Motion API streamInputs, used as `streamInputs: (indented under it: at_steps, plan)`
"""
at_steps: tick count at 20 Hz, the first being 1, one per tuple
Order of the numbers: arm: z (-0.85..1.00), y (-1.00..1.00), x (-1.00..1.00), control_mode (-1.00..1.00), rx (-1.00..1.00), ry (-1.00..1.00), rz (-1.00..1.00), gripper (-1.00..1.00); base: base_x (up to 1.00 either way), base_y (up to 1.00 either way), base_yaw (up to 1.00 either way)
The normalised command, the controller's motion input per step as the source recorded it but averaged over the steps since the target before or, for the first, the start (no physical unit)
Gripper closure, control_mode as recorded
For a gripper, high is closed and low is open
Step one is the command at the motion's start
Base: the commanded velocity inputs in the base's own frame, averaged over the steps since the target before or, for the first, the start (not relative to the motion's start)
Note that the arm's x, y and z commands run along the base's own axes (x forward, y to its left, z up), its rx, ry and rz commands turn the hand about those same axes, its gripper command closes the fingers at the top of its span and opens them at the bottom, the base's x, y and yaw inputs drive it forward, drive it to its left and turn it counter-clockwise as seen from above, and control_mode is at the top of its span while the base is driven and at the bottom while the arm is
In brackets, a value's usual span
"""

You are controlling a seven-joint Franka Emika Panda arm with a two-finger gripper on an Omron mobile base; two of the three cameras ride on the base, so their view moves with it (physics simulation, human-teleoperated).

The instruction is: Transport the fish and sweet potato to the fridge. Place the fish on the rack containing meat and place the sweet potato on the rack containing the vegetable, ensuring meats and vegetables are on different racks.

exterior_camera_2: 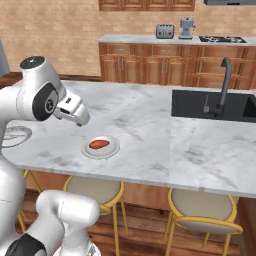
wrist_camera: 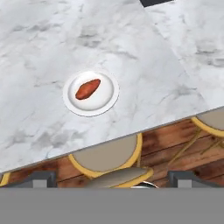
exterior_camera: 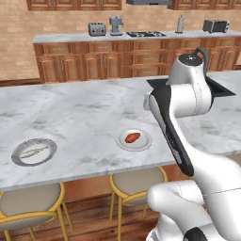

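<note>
The sweet potato [exterior_camera: 132, 137] lies on a small white plate [exterior_camera: 143, 143] near the front edge of the marble bench [exterior_camera: 80, 113], above a stool [exterior_camera: 137, 181]. The fish [exterior_camera: 34, 151] rests on a grey plate [exterior_camera: 20, 159] far to the left along that same near edge, well apart from the tuber. The fridge is not in these views.

The tool [wrist_camera: 111, 186] stands wide open with nothing between its tips. From the hand view it hangs high above the bench edge, looking down at the sweet potato [wrist_camera: 88, 89] up and to the left of centre.

The step in hand is most likely the approach to the tuber, the nearer of the two items. To do it well, the arm should first bring the tool over the white plate [wrist_camera: 107, 98] so the tuber sits centred between the tips. The tuber lies on a slant in the hand view, so the wrist should turn until the tips close across its narrow width, not along its tapered ends. The descent should be straight down and stop just short of the plate, since its shallow rim may catch a tip. A firm close at the thick middle would guard against the smooth oval rolling or squirting out.
</note>
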Motion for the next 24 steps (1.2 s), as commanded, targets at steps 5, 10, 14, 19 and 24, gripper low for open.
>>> streamInputs:
  at_steps: [5,10,14,19,24]
  plan:
    - [-0.32,0.16,0.74,-1.0,0.11,0.07,-0.28,-1.0,0.0,0.0,0.0]
    - [-0.37,0.02,0.69,-1.0,0.11,0.11,-0.15,-1.0,0.0,0.0,0.0]
    - [-0.35,0.0,0.66,-1.0,0.01,0.16,-0.16,-1.0,0.0,0.0,0.0]
    - [-0.43,0.0,0.53,-1.0,0.01,0.31,-0.05,-1.0,0.0,0.0,0.0]
    - [-0.47,-0.02,0.29,-1.0,0.07,0.25,0.0,-1.0,0.0,0.0,0.0]
